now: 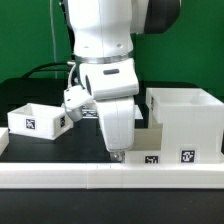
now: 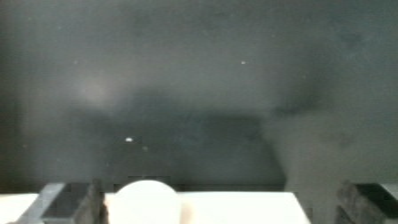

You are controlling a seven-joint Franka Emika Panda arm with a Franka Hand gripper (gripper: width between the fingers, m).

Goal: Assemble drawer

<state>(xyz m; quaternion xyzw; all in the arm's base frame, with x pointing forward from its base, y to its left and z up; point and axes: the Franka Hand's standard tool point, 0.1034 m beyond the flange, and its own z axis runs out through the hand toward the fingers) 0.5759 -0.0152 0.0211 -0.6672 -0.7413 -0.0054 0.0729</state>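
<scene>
Border wall (image 1: 110,178) in front; just behind it my wide-open, empty gripper (image 1: 118,152) presses against a drawer's end, pushing it into the housing; next, keep pushing right.

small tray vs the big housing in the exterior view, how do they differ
The housing is far taller and bulkier than the small tray. The small tray lies at the exterior view's left, the housing at the exterior view's right. The small tray's tag fills much of its low wall; the housing's tag sits low on a large plain wall. Both are white, open-topped and tagged.
</scene>
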